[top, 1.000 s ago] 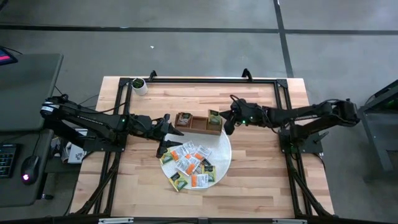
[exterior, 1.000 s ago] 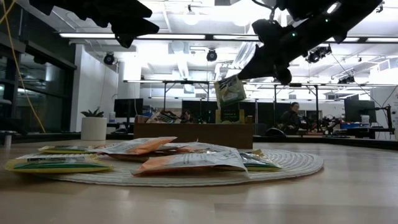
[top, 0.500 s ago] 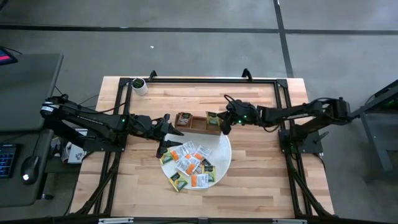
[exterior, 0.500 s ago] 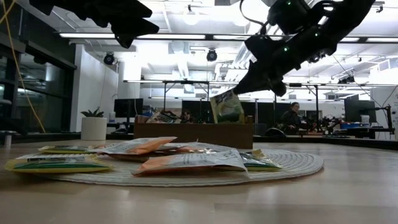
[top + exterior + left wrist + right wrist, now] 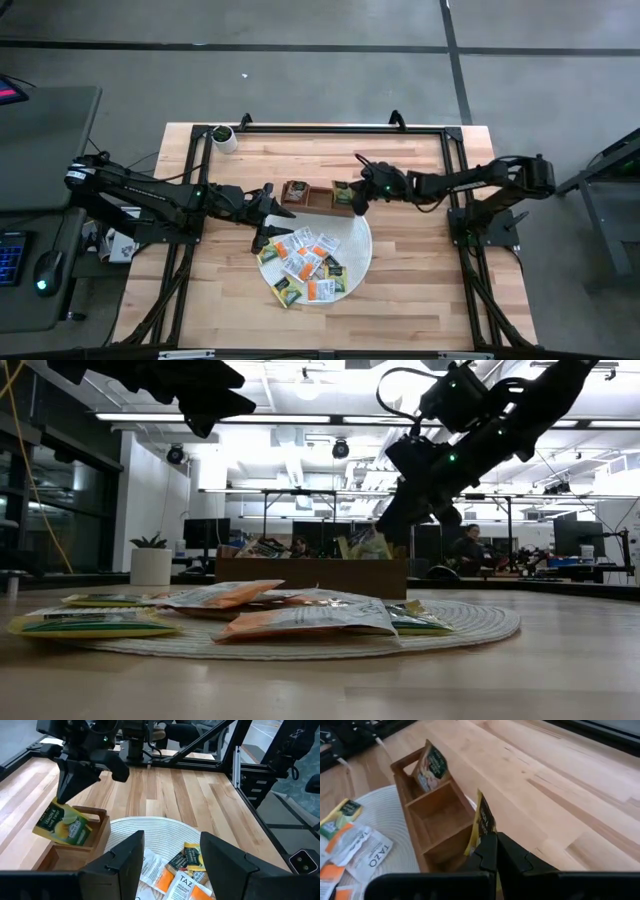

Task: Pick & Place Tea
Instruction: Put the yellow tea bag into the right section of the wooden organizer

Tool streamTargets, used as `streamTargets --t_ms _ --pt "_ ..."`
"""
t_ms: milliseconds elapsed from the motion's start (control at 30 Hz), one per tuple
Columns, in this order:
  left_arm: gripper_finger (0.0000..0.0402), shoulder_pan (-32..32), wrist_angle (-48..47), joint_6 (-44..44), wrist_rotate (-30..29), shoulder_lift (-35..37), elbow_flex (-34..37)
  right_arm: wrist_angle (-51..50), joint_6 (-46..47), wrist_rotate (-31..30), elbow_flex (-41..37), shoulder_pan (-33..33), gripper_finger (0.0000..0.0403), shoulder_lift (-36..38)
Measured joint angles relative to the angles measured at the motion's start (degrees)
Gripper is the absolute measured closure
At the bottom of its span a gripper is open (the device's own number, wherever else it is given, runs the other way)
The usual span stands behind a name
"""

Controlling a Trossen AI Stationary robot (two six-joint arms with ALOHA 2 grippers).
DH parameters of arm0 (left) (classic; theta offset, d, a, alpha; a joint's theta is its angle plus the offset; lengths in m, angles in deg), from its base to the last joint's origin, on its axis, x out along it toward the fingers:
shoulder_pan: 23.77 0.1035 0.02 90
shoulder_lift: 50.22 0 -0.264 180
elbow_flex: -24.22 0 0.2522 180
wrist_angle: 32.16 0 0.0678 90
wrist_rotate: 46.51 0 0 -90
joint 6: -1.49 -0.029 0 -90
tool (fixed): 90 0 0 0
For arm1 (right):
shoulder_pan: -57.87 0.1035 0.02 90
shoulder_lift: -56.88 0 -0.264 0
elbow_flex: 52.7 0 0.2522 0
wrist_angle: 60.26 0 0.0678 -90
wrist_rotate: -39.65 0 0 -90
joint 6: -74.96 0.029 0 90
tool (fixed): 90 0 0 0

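Observation:
My right gripper (image 5: pixel 357 199) is shut on a green-and-yellow tea packet (image 5: pixel 62 822) at the right-end compartment of the brown wooden tray (image 5: pixel 318 203). Another packet (image 5: pixel 432 767) stands leaning in the tray's left-end compartment. Several more packets (image 5: pixel 305 262) lie flat on the round white woven mat (image 5: pixel 357 250), just near of the tray. My left gripper (image 5: pixel 172 865) is open and hovers above the mat's left edge, touching nothing. My right gripper pinches the packet between its two fingers by the top edge (image 5: pixel 482 817). The fingers (image 5: pixel 487 852) come slanting down from the table's right. The packet hangs tilted below them, its lower part (image 5: pixel 75 835) down inside the tray's right-end compartment.
A small white pot with a plant (image 5: pixel 225 138) stands at the table's far left corner. Black frame rails (image 5: pixel 330 128) run along the far and side edges. Bare wood lies right of the tray. A person (image 5: pixel 468 550) sits far off in the room.
My right gripper has moved down and slightly toward the table's left, still shut on the packet. The packet has gone from hanging clear above the tray to sitting partly inside the right-end compartment. The left arm has kept still.

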Motion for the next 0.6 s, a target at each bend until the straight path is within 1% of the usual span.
streamTargets --t_ms 367,500,600 --pt "0.0209 0.0 -0.2 0.0 0.0 0.0 0.0 -0.8 -0.1 2.3 0.0 -0.7 0.0398 0.0" --pt "0.0209 0.0 -0.2 0.0 0.0 0.0 0.0 -1.3 -0.1 2.6 0.0 -0.7 0.0374 0.0" --pt "0.0209 0.0 -0.2 0.0 0.0 0.0 0.0 -1.7 -0.1 2.6 0.0 -0.7 0.0344 0.0"
